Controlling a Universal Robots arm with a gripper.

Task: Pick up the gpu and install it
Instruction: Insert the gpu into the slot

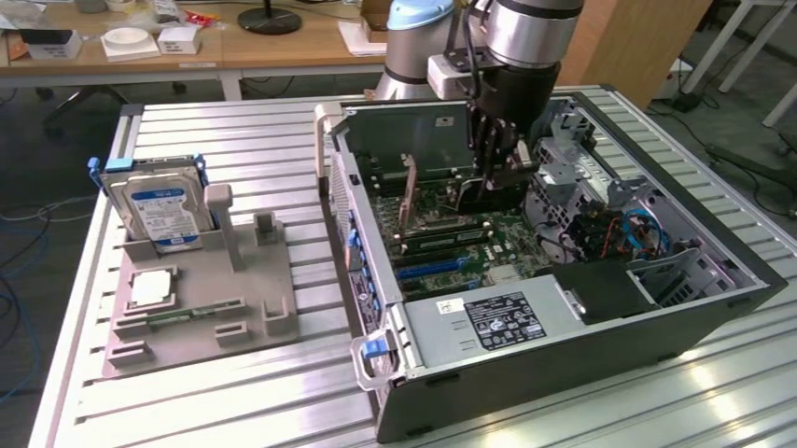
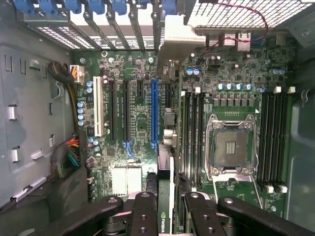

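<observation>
One gpu, pinched edge-on by the partly closed hand, hung over the motherboard inside the case; installing seemed under way, likely calling for a square, straight downward press.

A slatted metal table carries a grey tray at the exterior view's left. In the tray a hard drive stands upright at the upper end, with a square chip and a green memory stick lying flat lower down. Right of the tray an open case lies on its side, showing a green motherboard, a power supply at its lower edge and blue cables to the right. At upper left stands a wooden desk with white boxes and a black round base. The wrist view shows an empty CPU socket between banks of memory slots, a blue slot and a white slot.
</observation>
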